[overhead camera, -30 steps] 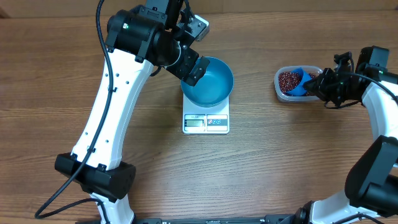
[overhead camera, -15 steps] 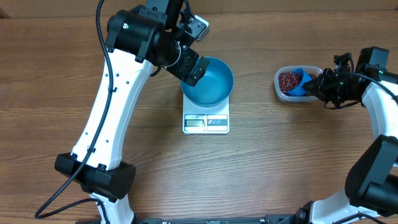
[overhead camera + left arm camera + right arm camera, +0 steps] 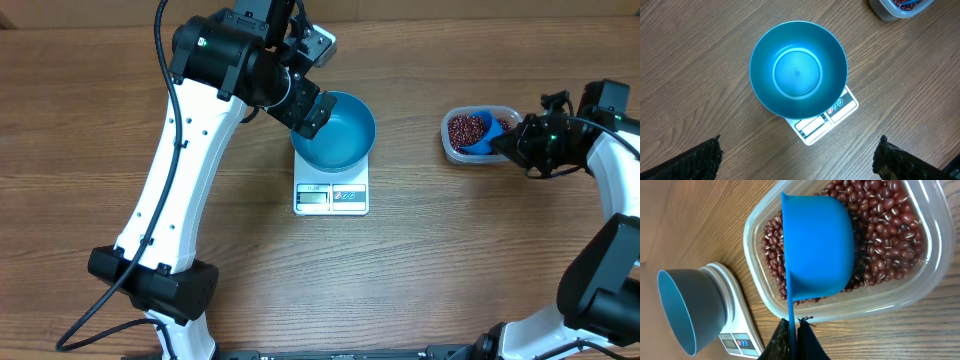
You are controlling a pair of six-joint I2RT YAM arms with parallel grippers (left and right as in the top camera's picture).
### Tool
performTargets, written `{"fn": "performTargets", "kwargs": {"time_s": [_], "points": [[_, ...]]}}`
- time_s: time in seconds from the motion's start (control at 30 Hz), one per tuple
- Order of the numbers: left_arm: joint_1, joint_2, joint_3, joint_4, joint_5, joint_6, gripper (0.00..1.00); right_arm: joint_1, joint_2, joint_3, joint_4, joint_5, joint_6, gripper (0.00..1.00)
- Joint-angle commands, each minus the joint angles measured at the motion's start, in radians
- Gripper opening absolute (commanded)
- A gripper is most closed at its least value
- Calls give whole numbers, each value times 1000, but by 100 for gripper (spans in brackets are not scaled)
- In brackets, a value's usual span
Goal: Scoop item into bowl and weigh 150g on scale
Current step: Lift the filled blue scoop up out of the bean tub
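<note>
Wooden table (image 3: pixel 450 260), right hand (image 3: pixel 794 331) pinching scoop (image 3: pixel 816 245)

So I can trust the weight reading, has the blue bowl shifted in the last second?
No. The bowl sits in the same spot on the scale, just above its display as before.

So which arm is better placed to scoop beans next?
Right. The right gripper is shut on the scoop, whose cup sits among the beans in the tub; the left gripper hangs open by the bowl.
</note>
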Motion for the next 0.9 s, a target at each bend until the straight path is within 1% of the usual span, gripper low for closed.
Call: {"fn": "performTargets", "kwargs": {"time_s": [0.0, 0.13, 0.5, 0.7, 0.87], "points": [[5, -24, 20, 1, 15, 19, 100, -27, 18, -8, -8, -14, -30, 4], [5, -24, 20, 1, 15, 19, 100, -34, 18, -8, -25, -24, -56, 4], [5, -24, 20, 0, 15, 18, 99, -34, 18, -8, -35, -46, -56, 4], [5, -24, 20, 0, 15, 18, 100, -34, 18, -8, -31, -115, -56, 4], [5, -24, 20, 1, 15, 18, 100, -34, 18, -8, -26, -128, -56, 4]]}}
